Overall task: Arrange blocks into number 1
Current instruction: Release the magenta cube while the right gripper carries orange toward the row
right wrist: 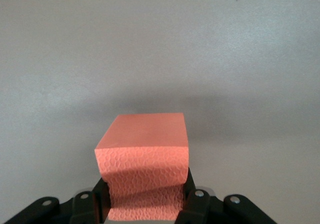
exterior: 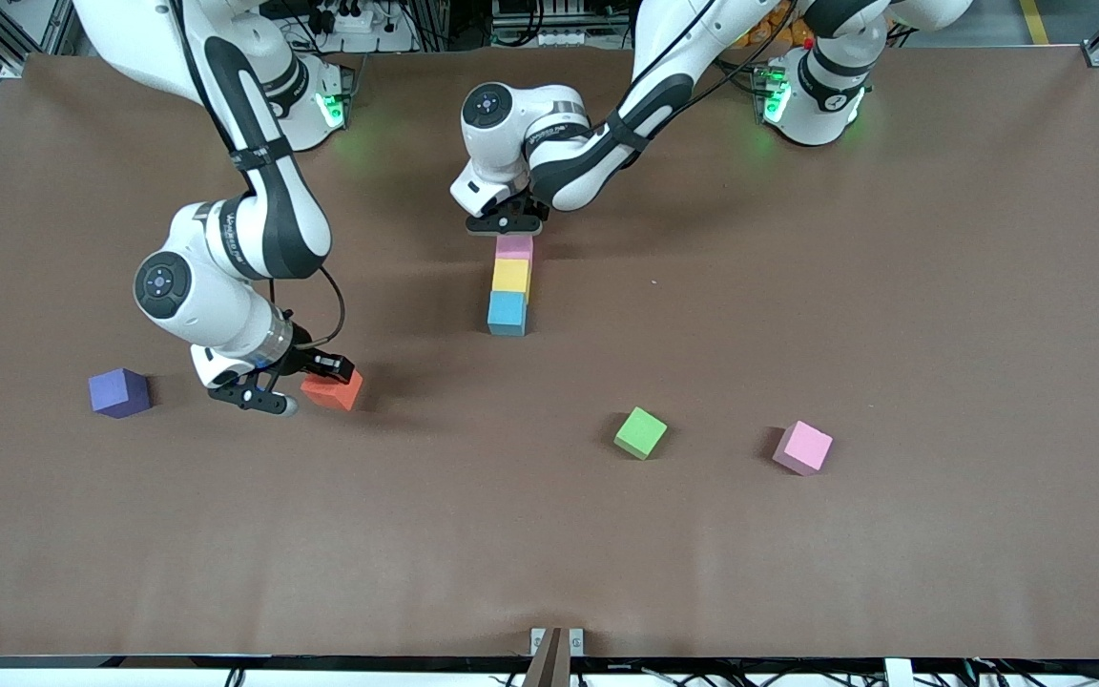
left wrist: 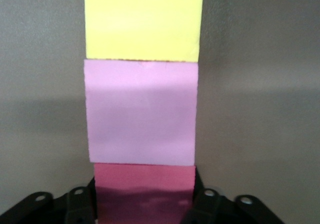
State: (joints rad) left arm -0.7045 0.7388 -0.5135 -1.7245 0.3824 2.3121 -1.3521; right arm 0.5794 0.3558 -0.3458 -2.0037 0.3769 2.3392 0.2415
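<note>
Three blocks lie in a touching line mid-table: sky-blue nearest the front camera, then yellow, then pink. A crimson block continues the line against the pink one; in the front view it is hidden under my left gripper. That gripper is open, its fingers flanking the crimson block's straight, unsqueezed sides. My right gripper is shut on an orange block, pinching it low over the table toward the right arm's end. Another pink block lies loose toward the left arm's end.
A purple cube sits beside the right gripper, toward the right arm's end of the table. A green cube lies nearer the front camera than the line, beside the loose pink block. The brown table is bare near the front edge.
</note>
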